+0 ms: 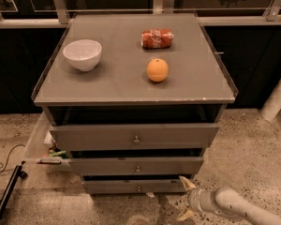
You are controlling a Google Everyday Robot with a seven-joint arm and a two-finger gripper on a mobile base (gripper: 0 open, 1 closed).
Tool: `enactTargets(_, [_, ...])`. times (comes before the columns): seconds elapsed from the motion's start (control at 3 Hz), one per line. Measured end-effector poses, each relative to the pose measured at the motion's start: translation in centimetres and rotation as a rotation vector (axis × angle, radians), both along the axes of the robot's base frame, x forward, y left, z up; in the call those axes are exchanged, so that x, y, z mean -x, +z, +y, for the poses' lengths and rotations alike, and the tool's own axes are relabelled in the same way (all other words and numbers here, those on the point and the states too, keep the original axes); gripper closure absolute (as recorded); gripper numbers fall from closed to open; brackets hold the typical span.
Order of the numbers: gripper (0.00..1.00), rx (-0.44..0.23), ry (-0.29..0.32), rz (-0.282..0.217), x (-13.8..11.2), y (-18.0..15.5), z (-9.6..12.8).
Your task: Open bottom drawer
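Note:
The grey cabinet (131, 78) has three drawers stacked below its top. The bottom drawer (126, 186) is the lowest and slimmest, with a small round metal knob (138, 189). It sits slightly out from the cabinet, like the two above it. My gripper (184, 199) is low at the bottom right, just beside the right end of the bottom drawer's front. Its two yellowish fingers are spread apart and hold nothing. One fingertip (186, 183) is near the drawer's right corner. The gripper is well to the right of the knob.
On the cabinet top are a white bowl (82, 54), an orange (157, 70) and a red soda can (157, 38) lying on its side. A clear bin with clutter (49, 146) stands at the left of the cabinet. A black cable (2, 165) lies on the speckled floor.

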State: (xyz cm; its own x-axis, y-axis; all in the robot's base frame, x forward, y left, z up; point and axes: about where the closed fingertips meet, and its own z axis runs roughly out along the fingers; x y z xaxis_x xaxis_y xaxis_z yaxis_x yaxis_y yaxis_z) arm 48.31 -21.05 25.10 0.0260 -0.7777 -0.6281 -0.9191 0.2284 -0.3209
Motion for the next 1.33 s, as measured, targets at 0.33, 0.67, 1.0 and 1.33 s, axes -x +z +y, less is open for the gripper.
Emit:
enactTargets(0.33, [0.0, -0.023, 0.011, 0.032, -0.5, -1.4, 0.2])
enactTargets(0.67, [0.0, -0.081, 0.035, 0.044, -1.5, -2.2, 1.1])
enactTargets(1.0, [0.0, -0.138, 0.081, 0.039, -2.6, -2.4, 2.9])
enactTargets(1.33, [0.0, -0.164, 0.112, 0.03, -3.4, -2.4, 4.2])
